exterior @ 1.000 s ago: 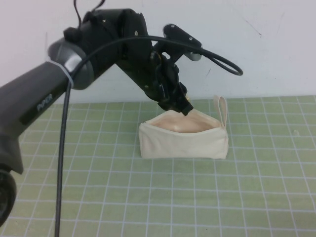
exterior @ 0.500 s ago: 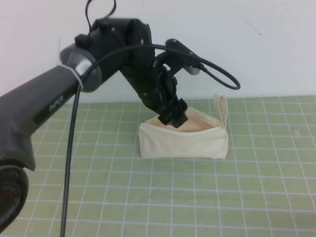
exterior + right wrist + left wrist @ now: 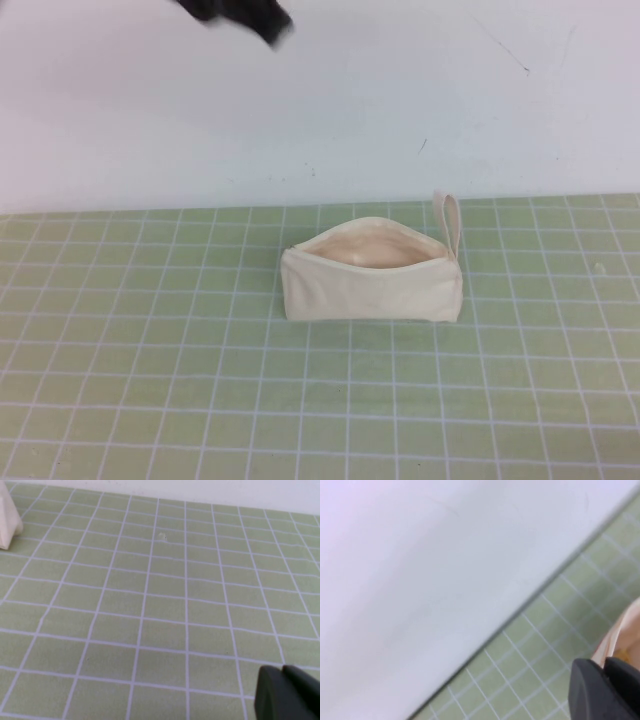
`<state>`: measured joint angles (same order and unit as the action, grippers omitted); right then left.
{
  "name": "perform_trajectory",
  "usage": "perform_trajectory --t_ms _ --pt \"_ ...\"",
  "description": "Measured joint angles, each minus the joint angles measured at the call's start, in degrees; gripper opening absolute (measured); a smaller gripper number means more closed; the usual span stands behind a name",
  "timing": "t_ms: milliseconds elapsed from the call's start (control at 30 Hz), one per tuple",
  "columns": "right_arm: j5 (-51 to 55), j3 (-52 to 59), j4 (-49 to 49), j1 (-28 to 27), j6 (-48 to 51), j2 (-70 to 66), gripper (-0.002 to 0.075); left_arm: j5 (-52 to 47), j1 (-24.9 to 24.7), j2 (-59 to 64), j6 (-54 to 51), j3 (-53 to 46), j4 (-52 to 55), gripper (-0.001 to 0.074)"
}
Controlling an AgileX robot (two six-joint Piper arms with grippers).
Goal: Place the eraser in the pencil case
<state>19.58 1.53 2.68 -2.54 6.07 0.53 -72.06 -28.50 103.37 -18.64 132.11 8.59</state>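
Observation:
The cream pencil case [image 3: 372, 272] lies on the green grid mat with its zip open, beige lining showing and loop strap [image 3: 449, 222] at its right end. The eraser does not show in the high view. In the left wrist view a small tan-yellow patch [image 3: 621, 655] lies inside the case's opening [image 3: 619, 632]; I cannot tell if it is the eraser. My left gripper [image 3: 604, 666] is raised high, only a black blur [image 3: 240, 16] at the high view's top edge, fingers together and empty. My right gripper [image 3: 283, 673] is shut and empty, low over bare mat.
The green grid mat [image 3: 200, 400] covers the table up to a white back wall [image 3: 400, 100]. A corner of the pencil case [image 3: 7, 524] shows at the edge of the right wrist view.
My left arm has pulled up and away from the case's opening and has nearly left the high view. The case stays put, open.

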Motion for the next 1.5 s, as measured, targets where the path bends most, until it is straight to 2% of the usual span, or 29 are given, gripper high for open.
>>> perform_trajectory --t_ms 367,533,667,700,767,1067,1267,1500 --pt "0.00 0.00 0.00 0.00 0.00 0.00 -0.0001 -0.72 0.00 -23.51 3.47 0.61 -1.94 0.0001" --pt "0.00 0.00 0.00 0.00 0.00 0.00 -0.0001 -0.79 0.00 -33.53 3.98 -5.53 0.48 0.0000" --pt "0.00 0.00 0.00 0.00 0.00 0.00 -0.0001 3.22 0.00 -42.95 5.35 -18.33 0.58 0.0000" --pt "0.00 0.00 0.00 0.00 0.00 0.00 -0.0001 8.60 0.00 -48.04 6.47 -27.34 0.58 0.0000" --pt "0.00 0.00 0.00 0.00 0.00 0.00 -0.0001 14.40 0.00 -52.78 7.94 -37.22 0.85 0.0000" --pt "0.00 0.00 0.00 0.00 0.00 0.00 -0.0001 35.59 0.00 -65.55 12.83 -76.40 0.32 -0.0001" --pt "0.00 0.00 0.00 0.00 0.00 0.00 -0.0001 43.92 0.00 -66.93 14.49 -90.23 0.32 -0.0001" --pt "0.00 0.00 0.00 0.00 0.00 0.00 -0.0001 45.83 0.00 -67.01 14.62 -98.57 0.32 -0.0001"
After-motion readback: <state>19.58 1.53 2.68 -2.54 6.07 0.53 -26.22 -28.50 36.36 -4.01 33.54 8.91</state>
